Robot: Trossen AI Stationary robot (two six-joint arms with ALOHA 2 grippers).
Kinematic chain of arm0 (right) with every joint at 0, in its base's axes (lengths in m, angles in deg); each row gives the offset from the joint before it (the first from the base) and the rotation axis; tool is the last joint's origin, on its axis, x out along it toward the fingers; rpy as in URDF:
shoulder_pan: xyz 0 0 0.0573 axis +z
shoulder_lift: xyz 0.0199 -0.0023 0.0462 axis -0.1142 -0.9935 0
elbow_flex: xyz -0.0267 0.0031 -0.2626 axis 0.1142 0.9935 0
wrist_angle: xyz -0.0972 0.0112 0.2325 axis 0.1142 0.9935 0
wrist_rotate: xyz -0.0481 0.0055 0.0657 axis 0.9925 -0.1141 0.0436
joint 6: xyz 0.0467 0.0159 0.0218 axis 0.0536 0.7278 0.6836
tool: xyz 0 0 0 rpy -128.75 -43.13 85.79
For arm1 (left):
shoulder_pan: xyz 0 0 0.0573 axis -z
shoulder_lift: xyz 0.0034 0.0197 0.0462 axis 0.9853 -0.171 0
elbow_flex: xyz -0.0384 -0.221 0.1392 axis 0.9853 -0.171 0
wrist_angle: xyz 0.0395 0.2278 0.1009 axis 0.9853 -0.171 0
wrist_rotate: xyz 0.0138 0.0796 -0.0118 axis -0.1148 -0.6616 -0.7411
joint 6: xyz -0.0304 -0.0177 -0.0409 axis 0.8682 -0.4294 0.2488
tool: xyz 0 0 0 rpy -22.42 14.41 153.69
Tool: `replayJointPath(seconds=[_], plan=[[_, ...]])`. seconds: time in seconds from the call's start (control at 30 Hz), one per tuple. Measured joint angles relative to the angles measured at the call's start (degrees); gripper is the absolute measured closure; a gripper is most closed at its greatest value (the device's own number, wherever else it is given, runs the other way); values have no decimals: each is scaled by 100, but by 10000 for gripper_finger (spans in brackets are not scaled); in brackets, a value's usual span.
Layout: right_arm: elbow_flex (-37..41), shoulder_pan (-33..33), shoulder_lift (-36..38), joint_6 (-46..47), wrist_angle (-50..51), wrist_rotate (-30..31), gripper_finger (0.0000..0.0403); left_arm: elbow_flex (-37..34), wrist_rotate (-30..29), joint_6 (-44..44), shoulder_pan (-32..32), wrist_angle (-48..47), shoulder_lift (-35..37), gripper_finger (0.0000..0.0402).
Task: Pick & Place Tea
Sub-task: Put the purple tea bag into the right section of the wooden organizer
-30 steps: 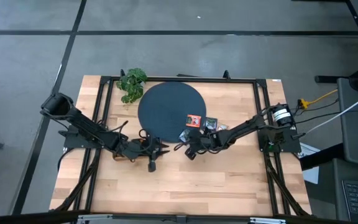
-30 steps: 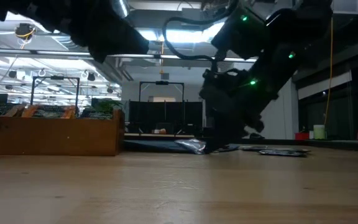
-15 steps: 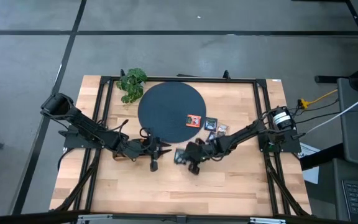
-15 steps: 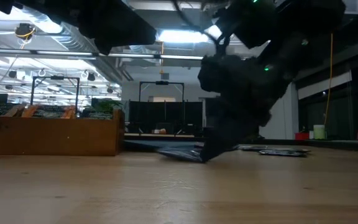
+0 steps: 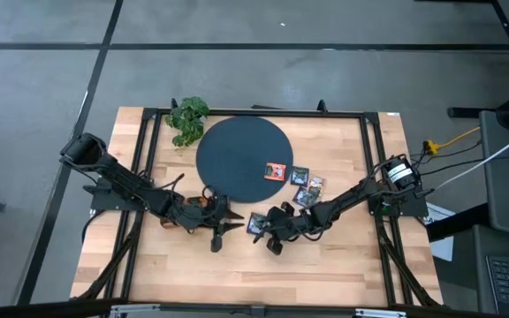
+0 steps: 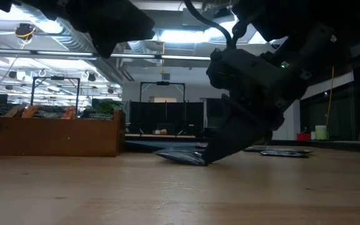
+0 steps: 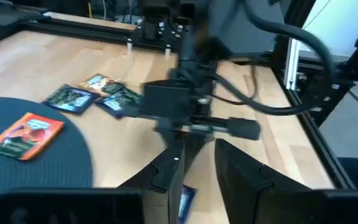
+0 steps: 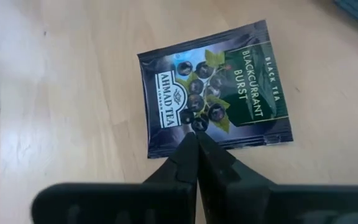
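Observation:
A dark sachet of tea point(image 8: 213, 93), labelled blackcurrant, lies flat on the wood in front of the dark disc point(image 5: 237, 155). My right gripper point(image 8: 196, 134) is shut, its tips on the sachet's edge. An orange-red sachet point(image 5: 277, 170) lies on the disc. Two more dark sachets point(image 5: 306, 185) and a tan one lie on the wood to the disc's right. My left gripper point(image 5: 224, 228) stands open just left of the dark sachet, level with the table and pointing at it, with nothing between its fingers. My right gripper pinches the sachet's edge point(image 8: 166, 149) between its shut fingertips, about midway along the side that faces the gripper. The fingers slant down from the table's right. The sachet lies on the wood, its edge held between the fingers.
A leafy plant point(image 5: 187, 117) stands at the far left beside the disc. The low view shows a brown wooden tray point(image 6: 49, 134) at the left. A black frame point(image 5: 374, 150) runs round the table. Bare wood lies toward the near edge.
My right gripper has gone toward the table's near edge, staying shut. The dark sachet has slid with it from the disc's rim onto the bare wood, close to my left gripper.

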Motion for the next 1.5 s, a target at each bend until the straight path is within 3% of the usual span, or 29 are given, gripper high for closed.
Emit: replayJointPath(seconds=[0.33, 0.43, 0.6, 0.8, 1.17, 1.3, 1.5], plan=[[-230, -1, -17, 8, 101, 40, 394, 1486, -182, 68, 16, -1301, -1510, 316], [-505, 12, 4, 6, 773, 35, 393, 1910, -68, 298, -45, -1693, -1898, 316], [-1101, 69, 180, -14, 2730, 45, 392, 2370, 155, 648, -109, -2240, -2342, 316], [-1634, 206, 339, -450, 3610, 760, 392, 2448, 85, 774, -141, -2339, -2543, 316], [-1799, -1, 341, -765, 4867, 802, 391, 2446, -107, 596, -307, -2016, -2685, 317], [-1799, -94, 343, -787, 5184, 806, 391, 2451, 196, 419, -346, -1445, -3017, 336], [-1759, -164, 350, -886, 5480, 812, 391, 2446, 98, 408, -377, -1312, -3430, 377]])
